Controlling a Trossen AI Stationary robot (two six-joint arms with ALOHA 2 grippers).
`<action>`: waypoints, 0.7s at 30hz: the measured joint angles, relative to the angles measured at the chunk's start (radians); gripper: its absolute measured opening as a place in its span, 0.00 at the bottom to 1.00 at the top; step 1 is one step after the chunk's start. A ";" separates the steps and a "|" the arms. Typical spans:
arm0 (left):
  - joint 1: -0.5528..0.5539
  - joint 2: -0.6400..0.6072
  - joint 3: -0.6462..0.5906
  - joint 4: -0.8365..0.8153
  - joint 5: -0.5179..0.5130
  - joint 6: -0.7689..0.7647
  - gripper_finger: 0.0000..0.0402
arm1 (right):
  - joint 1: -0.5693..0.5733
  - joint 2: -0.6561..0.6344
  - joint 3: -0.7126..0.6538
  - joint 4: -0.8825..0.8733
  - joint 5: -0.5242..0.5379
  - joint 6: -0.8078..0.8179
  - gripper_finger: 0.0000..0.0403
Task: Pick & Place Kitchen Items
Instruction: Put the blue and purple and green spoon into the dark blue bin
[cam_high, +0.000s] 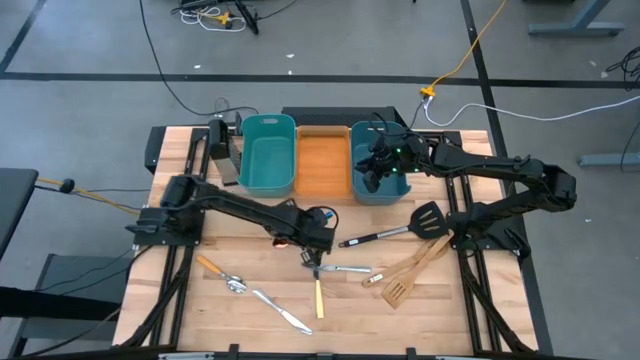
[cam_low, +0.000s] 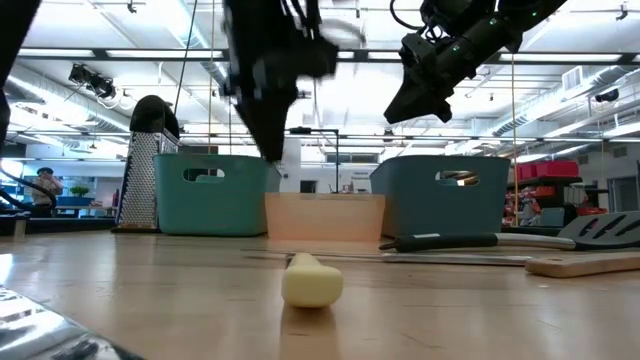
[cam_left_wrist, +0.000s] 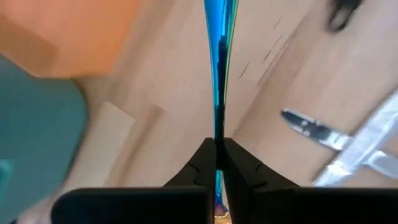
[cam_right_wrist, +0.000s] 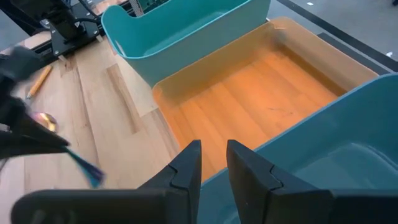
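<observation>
My left gripper (cam_high: 316, 240) is over the middle of the table and shut on a slim blue iridescent utensil (cam_left_wrist: 217, 74), seen edge-on in the left wrist view; it also shows in the right wrist view (cam_right_wrist: 84, 165). My right gripper (cam_right_wrist: 213, 167) is open and empty above the right teal bin (cam_high: 378, 185), beside the orange bin (cam_high: 322, 165). On the table lie a black slotted spatula (cam_high: 400, 229), two wooden spatulas (cam_high: 415, 262), a yellow-handled utensil (cam_high: 319, 297), a silver utensil (cam_high: 345, 268), a spoon (cam_high: 231, 283) and a knife (cam_high: 282, 311). My left gripper pinches the blue utensil's thin shaft (cam_left_wrist: 217, 134) between its two fingers (cam_left_wrist: 200, 163). The shaft runs on past the fingertips, along the fingers. The fingers slant downward (cam_low: 270, 140), and the utensil seems clear of the table.
The left teal bin (cam_high: 267, 153), the orange bin and the right teal bin stand side by side at the table's far edge. A metal grater (cam_low: 145, 180) stands left of the left teal bin. The yellow handle (cam_low: 312, 280) lies close to the low camera.
</observation>
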 joint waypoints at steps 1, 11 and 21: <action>-0.007 -0.021 0.000 -0.004 -0.025 -0.002 0.03 | 0.000 0.000 0.000 0.000 0.000 0.000 0.22; -0.063 -0.273 0.002 -0.011 -0.263 0.026 0.03 | 0.000 0.000 0.000 0.001 0.000 0.000 0.22; -0.063 -0.415 0.002 0.103 -0.528 0.224 0.03 | 0.033 0.000 0.000 0.112 -0.064 -0.049 0.22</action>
